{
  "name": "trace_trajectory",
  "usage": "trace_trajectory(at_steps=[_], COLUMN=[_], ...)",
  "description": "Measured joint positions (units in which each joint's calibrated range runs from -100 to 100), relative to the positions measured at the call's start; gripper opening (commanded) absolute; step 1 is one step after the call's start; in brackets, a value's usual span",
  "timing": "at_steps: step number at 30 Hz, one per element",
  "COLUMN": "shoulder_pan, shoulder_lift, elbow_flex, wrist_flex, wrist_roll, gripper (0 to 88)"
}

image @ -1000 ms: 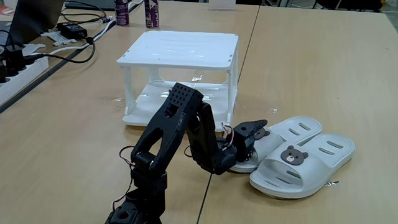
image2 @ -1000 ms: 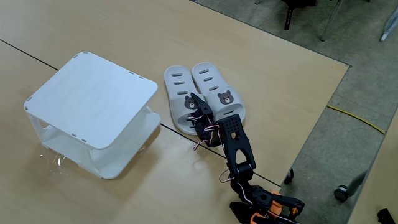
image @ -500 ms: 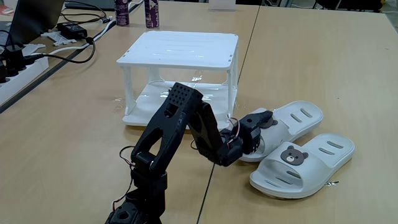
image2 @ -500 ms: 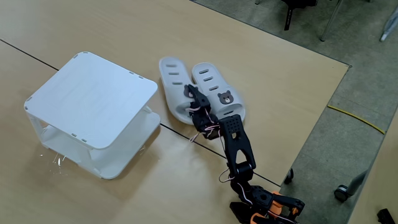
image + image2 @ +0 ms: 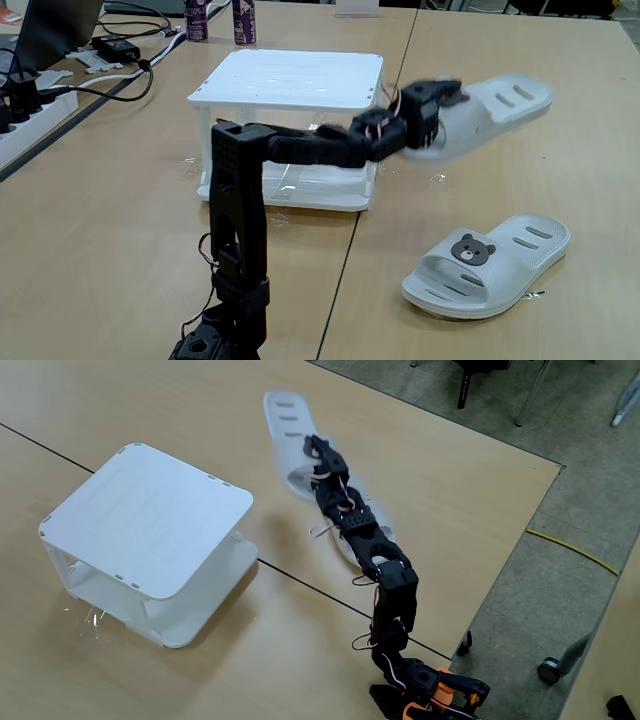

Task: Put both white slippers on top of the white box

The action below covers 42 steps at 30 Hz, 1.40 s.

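One of the two white slippers (image 5: pixel 495 108) hangs in the air in a fixed view, clamped at its toe end by the gripper (image 5: pixel 437 112), whose fingers close on the slipper's rim so that the sole stretches away from them to the right of that view, heel end farthest out and raised a little. The white box (image 5: pixel 290 78) lies on the opposite side of the fingers, to their left and slightly below, its near corner just beside the wrist; the slipper's long axis therefore points away from the box, and I judge the coming move has to swing the arm across toward the slatted top before letting go. The other slipper (image 5: pixel 490 265) rests on the table (image 5: pixel 520 180) below and in front of the fingers, well apart from them, bear badge facing up. In the other fixed view, from above, the arm stretches up the picture and the gripper (image 5: pixel 312 456) again pinches the lifted slipper (image 5: pixel 285 430), which extends beyond the fingers toward the top left. The box (image 5: pixel 150 520) sits to the left of and below the fingers there, clearly apart, its top bare. The second slipper is mostly hidden behind the arm in that picture, so I cannot place it there.
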Motion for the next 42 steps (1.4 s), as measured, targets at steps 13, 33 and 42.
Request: trace_trajectory(at_steps=[13, 33, 42], shoulder_pan=[0.0, -10.41, -32.06], shoulder_lift=[-1.24, -1.32, -1.32], elbow_flex=[-26.06, -43.67, -43.67], wrist_flex=[28.84, 42.92, 42.92], wrist_roll=[0.0, 0.0, 0.0], gripper=[0.8, 0.8, 0.8])
